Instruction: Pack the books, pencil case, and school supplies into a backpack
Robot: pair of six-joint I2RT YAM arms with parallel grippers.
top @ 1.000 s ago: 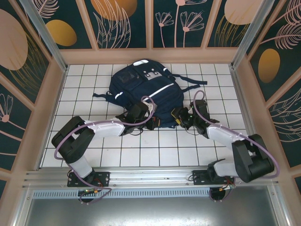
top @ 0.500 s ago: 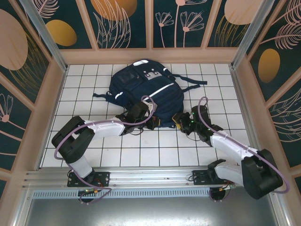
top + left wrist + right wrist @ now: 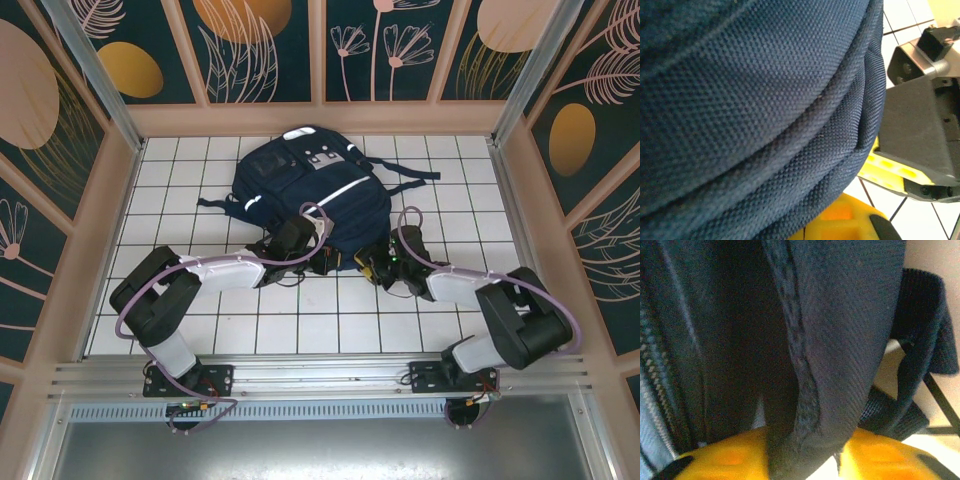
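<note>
Both arms worked the near edge of the backpack (image 3: 308, 190) on the desk (image 3: 180, 185): the left gripper (image 3: 322, 262) clamped tight on its fabric, the right gripper (image 3: 372, 268) pinching a fold between narrowed fingers.

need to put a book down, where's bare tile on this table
Free: the tiles left of the backpack toward the left wall, the far right corner beyond its straps, and the near rows between the two arm bases. Crowded: the backpack's near edge, where both grippers meet.
</note>
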